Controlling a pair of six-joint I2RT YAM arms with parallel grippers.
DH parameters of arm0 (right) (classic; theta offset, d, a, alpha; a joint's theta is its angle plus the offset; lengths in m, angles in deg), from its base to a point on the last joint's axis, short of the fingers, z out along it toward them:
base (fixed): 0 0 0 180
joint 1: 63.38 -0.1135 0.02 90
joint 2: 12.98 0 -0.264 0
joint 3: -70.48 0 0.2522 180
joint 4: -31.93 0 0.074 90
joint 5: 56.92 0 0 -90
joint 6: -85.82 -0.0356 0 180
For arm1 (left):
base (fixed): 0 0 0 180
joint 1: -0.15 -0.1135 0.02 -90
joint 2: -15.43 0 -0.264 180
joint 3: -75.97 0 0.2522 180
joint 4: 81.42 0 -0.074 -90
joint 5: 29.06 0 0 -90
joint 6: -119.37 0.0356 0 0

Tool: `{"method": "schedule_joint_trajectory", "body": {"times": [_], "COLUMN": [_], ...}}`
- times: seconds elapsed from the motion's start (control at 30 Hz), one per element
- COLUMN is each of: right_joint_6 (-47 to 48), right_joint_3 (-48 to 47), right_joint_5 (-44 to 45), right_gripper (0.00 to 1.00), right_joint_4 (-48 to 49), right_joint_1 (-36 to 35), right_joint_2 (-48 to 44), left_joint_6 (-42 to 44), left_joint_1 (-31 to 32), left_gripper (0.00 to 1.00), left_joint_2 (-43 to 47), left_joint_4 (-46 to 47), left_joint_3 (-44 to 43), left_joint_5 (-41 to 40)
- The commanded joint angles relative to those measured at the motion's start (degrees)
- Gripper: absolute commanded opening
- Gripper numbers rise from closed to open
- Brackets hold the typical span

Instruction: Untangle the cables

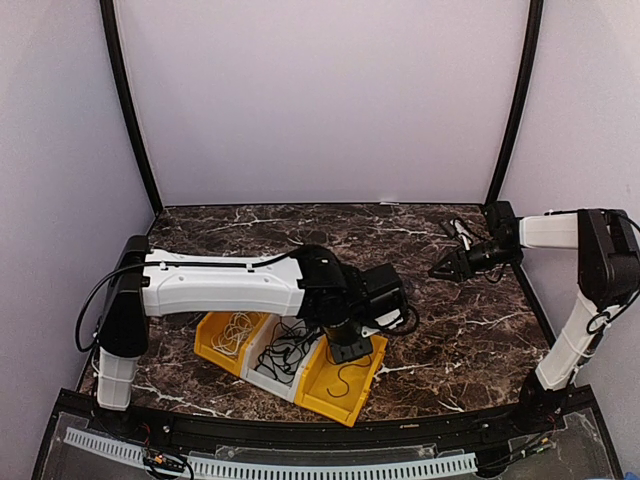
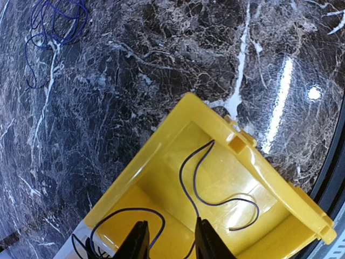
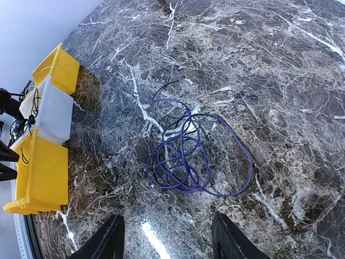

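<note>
Left claw (image 2: 171,225), jaws apart, empty, over yellow plastic bin (image 2: 285,189); thin black cable (image 2: 221,204) lies inside. Right claw (image 3: 168,221), jaws spread, empty, above coiled purple cable (image 3: 175,167) on dark marble table (image 3: 269,65).

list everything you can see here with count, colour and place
yellow bins: two, yellow, either side of the white bin near the table's front edge
white bin: one, white, between the yellow bins
white cables: bundle, count unclear, white, in the yellow bin on the left arm's side
black cables: tangle, count unclear, black, in the white bin
thin black cable: at least one, black, in the other yellow bin
purple cable: one, purple, loosely coiled on the table
table: one, dark marble with white veins
left gripper: one, black, open over the thin black cable's bin
right gripper: one, black, open above the purple cable
</note>
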Motion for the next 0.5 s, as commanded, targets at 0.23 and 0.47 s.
{"method": "schedule_joint_trajectory", "body": {"times": [0.23, 0.47], "right_joint_6": [0.9, 0.8], "right_joint_3": [-1.6, -1.8], "right_joint_5": [-0.9, -1.0], "right_gripper": [0.57, 0.57], "right_joint_4": [-0.3, -0.5], "right_joint_1": [0.3, 0.3], "right_joint_2": [0.9, 1.3], "left_joint_6": [3.6, 4.2], "left_joint_1": [0.3, 0.3], "left_gripper": [0.27, 0.07], "left_joint_2": [0.4, 0.1], "left_joint_4": [-1.4, -0.3], "left_joint_3": [4.1, 4.0], "left_joint_5": [-6.5, -5.7]}}
